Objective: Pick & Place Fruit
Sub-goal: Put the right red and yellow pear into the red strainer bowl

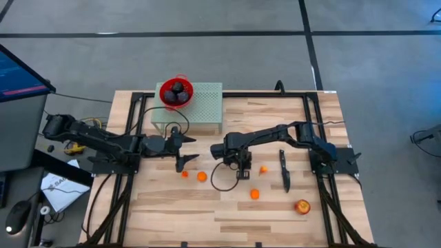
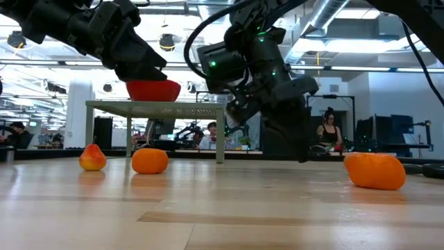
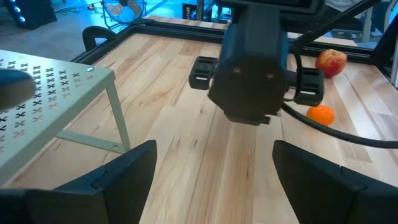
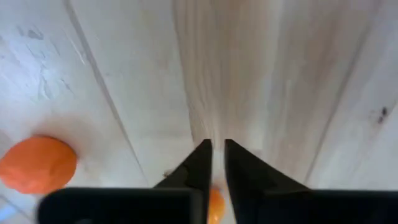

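Three dark purple plums (image 1: pixel 176 90) lie in a red bowl (image 1: pixel 165 96) that stands on a pale green perforated stand (image 1: pixel 203 110) at the table's far side. Several small oranges rest on the wood: one (image 1: pixel 201 176) near the left gripper beside a small red-yellow pear, one (image 1: pixel 263 169) and another (image 1: pixel 254 194) by the right gripper. The red-yellow apple (image 1: pixel 302 206) sits near the right near corner. My left gripper (image 1: pixel 180 148) (image 3: pixel 214 155) hovers open beside the stand. My right gripper (image 1: pixel 242 173) (image 4: pixel 214 144) points straight down at bare wood, shut and holding nothing, with an orange (image 4: pixel 37 163) off to one side.
A slim black knife (image 1: pixel 283 171) lies on the table right of the right gripper. A black cable (image 1: pixel 220 180) loops beneath the right arm. Black frame rails (image 1: pixel 131 138) run along both table sides. Bare wood lies along the near edge (image 1: pixel 207 220). People sit in the room beyond (image 2: pixel 330 132).
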`<state>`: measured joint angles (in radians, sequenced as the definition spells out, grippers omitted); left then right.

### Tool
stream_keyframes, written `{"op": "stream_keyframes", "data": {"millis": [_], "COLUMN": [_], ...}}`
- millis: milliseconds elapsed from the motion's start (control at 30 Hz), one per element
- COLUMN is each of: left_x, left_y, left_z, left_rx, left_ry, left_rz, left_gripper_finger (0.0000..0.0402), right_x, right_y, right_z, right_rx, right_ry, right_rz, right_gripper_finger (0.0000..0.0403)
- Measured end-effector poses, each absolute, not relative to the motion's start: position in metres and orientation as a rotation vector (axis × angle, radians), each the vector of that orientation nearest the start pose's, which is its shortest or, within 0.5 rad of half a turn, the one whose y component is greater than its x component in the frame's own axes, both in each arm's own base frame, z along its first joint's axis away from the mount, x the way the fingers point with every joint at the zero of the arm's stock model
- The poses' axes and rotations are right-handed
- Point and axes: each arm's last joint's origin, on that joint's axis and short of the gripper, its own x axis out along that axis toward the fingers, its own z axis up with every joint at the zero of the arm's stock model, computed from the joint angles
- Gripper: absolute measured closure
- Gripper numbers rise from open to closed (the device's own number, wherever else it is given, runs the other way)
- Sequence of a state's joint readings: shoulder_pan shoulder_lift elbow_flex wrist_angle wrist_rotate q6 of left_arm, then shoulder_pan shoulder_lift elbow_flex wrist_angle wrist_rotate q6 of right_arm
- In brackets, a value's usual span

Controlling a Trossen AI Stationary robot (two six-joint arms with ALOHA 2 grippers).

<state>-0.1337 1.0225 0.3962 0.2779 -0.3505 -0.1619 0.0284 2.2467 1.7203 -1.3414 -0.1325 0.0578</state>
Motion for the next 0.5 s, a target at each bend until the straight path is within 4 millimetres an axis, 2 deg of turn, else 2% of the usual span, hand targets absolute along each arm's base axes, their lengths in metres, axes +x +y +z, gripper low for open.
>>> {"op": "stream_keyframes", "data": {"millis": [167, 300, 400, 500], "left_x": [0.205, 0.205, 0.205, 0.205], "left_y": [-0.017, -0.018, -0.018, -0.018], "left_z": [0.201, 0.201, 0.201, 0.201], "left_rx": [-0.076, -0.08, -0.081, -0.082], "left_ry": [0.321, 0.325, 0.328, 0.326], "left_rz": [0.242, 0.217, 0.21, 0.21], "left_gripper_finger": [0.0088, 0.0088, 0.0088, 0.0088], "right_x": [0.392, 0.382, 0.368, 0.351], "right_y": [0.023, 0.041, 0.059, 0.07], "right_z": [0.148, 0.152, 0.161, 0.164], "right_rx": [0.074, -0.054, -0.132, -0.144], "right_ry": [1.934, 1.991, 1.962, 1.92], "right_rz": [0.153, 0.295, 0.368, 0.356], "right_gripper_finger": [0.0266, 0.0209, 0.019, 0.019]}}
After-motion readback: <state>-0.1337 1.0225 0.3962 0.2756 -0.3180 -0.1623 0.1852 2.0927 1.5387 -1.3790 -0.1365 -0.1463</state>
